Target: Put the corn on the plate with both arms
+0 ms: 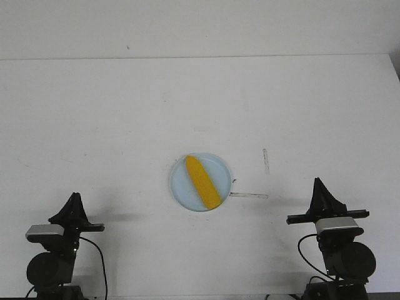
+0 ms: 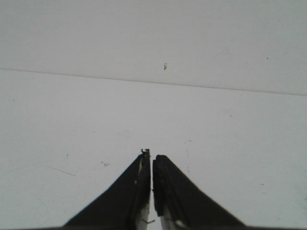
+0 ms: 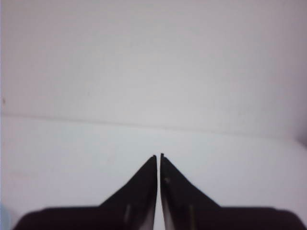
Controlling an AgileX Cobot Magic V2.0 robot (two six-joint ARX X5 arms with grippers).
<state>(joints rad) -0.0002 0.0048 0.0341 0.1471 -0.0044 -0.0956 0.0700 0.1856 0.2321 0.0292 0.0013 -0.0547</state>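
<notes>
The yellow corn [image 1: 203,182] lies slantwise on the pale blue plate [image 1: 179,184] near the middle of the table, pointed end toward the far left. My left gripper [image 1: 75,197] is folded back at the near left corner, well away from the plate, jaws shut with nothing between them [image 2: 152,155]. At the near right my right gripper [image 1: 319,182] is likewise drawn back, shut and empty [image 3: 159,155]. Neither wrist view shows the corn, but the right one shows the plate's edge.
The white table [image 1: 125,112] ends at a far edge before a pale wall. A thin clear stick [image 1: 249,195] lies just right of the plate and a short faint mark [image 1: 265,160] lies beyond it.
</notes>
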